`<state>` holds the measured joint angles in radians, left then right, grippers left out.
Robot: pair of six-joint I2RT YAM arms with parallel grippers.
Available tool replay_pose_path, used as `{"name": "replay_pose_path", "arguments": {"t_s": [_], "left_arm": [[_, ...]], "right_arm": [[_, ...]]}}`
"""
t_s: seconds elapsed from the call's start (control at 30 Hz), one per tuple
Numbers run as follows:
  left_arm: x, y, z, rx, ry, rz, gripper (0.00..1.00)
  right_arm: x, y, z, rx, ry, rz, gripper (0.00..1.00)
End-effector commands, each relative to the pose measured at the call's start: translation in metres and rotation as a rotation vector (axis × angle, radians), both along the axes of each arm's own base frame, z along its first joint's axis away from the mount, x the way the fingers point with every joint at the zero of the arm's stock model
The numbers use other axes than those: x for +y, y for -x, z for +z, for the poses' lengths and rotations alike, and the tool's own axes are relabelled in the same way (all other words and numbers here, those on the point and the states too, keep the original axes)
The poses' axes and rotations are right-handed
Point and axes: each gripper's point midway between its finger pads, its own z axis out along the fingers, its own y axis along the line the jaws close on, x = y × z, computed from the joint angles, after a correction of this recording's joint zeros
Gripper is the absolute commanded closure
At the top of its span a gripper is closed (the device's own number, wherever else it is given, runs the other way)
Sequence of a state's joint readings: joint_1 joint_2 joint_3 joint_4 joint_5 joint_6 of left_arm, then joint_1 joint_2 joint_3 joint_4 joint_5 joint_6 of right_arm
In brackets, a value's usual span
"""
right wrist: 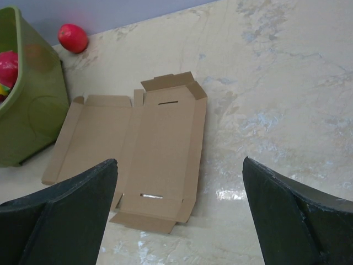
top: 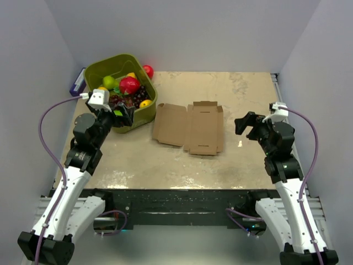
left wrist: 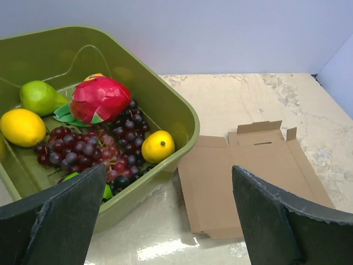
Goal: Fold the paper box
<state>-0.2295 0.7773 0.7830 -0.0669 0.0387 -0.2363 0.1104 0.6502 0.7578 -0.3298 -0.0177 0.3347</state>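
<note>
The left tool [top: 122,115] and right tool [top: 248,126] hang wide open and empty over the bench [top: 165,161]. The paper box [top: 190,128] lies flat and unfolded at centre, just right of a green fruit bin [top: 148,110]. The card looks light, thin and bendable, probably best pinched at a flap edge beside a crease.

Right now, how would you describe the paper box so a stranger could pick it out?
On the marbled beige table, find the olive-green fruit bin at the far left. Just to its right lies the paper box: an unfolded brown cardboard blank with flaps and slots, the only cardboard there.
</note>
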Motion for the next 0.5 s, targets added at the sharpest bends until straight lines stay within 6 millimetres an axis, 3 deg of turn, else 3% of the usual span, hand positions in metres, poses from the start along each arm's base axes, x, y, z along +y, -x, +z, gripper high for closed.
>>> {"name": "replay_pose_path", "arguments": {"t_s": [0.0, 0.27, 0.33, 0.37, 0.43, 0.47], "left_arm": [[0.002, -0.003, 0.017, -0.046, 0.040, 0.017, 0.00], [-0.012, -0.012, 0.030, -0.026, 0.091, -0.033, 0.00], [-0.017, -0.018, 0.038, -0.010, 0.090, -0.053, 0.00], [-0.021, -0.019, 0.053, -0.031, 0.088, -0.076, 0.00], [-0.027, -0.024, 0.055, -0.018, 0.059, -0.108, 0.02], [-0.033, -0.023, 0.067, -0.040, 0.056, -0.141, 0.03]], "right_arm": [[0.001, 0.002, 0.026, -0.052, -0.016, 0.005, 0.01], [0.001, 0.002, 0.032, -0.001, -0.001, 0.007, 0.02], [0.004, 0.001, 0.032, 0.016, -0.001, 0.020, 0.02], [0.004, 0.000, 0.031, 0.025, -0.004, 0.021, 0.03], [0.006, -0.001, 0.025, 0.067, -0.015, 0.025, 0.03], [0.007, -0.001, 0.022, 0.083, -0.020, 0.031, 0.04]]}}
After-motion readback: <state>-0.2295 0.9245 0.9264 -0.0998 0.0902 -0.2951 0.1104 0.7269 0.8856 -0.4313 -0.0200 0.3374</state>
